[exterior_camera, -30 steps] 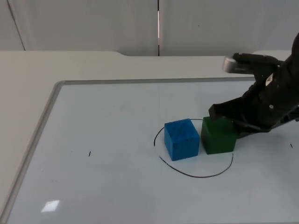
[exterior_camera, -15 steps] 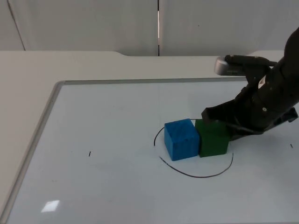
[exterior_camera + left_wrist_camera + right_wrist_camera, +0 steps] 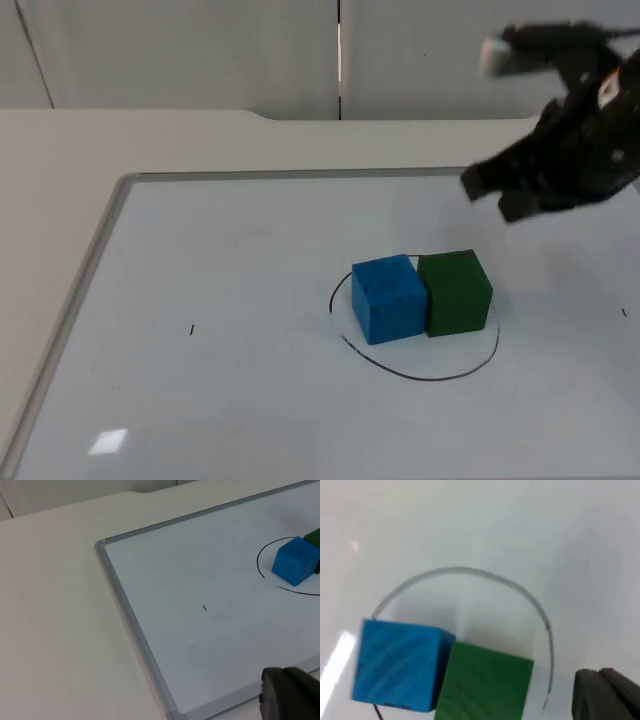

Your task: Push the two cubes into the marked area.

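A blue cube (image 3: 389, 298) and a green cube (image 3: 455, 292) stand side by side and touching on the whiteboard, both inside the hand-drawn black circle (image 3: 420, 377). My right gripper (image 3: 492, 197) hangs in the air above and to the right of the green cube, apart from it. The right wrist view looks down on the blue cube (image 3: 397, 665), the green cube (image 3: 485, 685) and the circle line (image 3: 465, 571). My left gripper (image 3: 287, 697) waits off to the left, far from the blue cube (image 3: 296, 561).
The whiteboard has a grey metal frame (image 3: 110, 215) and lies flat on the white table. A small black tick mark (image 3: 192, 329) sits on its left half. The grey partition wall stands behind the table.
The right gripper pushed the green cube left until it met the blue cube, then rose up and away to the right. The blue cube stayed put.
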Robot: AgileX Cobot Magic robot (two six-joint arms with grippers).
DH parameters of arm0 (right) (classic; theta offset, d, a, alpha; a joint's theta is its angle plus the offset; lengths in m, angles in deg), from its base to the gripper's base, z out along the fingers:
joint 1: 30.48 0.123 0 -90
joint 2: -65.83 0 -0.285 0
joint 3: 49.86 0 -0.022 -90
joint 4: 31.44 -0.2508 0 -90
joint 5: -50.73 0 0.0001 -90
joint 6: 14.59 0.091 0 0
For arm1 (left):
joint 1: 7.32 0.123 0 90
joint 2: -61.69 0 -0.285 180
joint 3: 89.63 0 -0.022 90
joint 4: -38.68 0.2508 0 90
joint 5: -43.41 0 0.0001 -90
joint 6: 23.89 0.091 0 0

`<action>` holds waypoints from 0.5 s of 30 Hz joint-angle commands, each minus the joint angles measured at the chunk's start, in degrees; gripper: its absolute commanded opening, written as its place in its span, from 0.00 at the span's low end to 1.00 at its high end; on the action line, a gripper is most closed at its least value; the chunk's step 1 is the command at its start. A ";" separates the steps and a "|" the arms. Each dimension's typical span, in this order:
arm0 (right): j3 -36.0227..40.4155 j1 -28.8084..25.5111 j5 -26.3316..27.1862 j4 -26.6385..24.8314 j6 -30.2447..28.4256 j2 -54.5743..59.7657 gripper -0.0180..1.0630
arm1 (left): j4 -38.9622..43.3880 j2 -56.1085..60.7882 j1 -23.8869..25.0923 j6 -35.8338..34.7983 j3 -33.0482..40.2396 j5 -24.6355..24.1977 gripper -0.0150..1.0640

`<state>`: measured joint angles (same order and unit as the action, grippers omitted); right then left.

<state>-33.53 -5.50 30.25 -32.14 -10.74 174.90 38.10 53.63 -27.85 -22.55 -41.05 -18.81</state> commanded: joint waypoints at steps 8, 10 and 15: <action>-0.29 0.23 -2.39 2.29 -1.03 -18.63 0.01 | 0.14 0.28 0.04 -0.35 0.29 0.60 0.01; -0.29 0.23 -2.39 2.29 -1.79 -20.39 0.01 | 0.14 0.28 0.04 -0.35 0.29 0.60 0.01; 0.46 0.34 -2.21 2.29 -3.51 -27.46 0.01 | 0.27 0.28 0.04 -0.35 0.29 0.60 0.01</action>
<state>-33.27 -5.50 28.14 -30.40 -13.35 148.33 38.10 53.63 -27.85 -22.66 -41.05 -18.81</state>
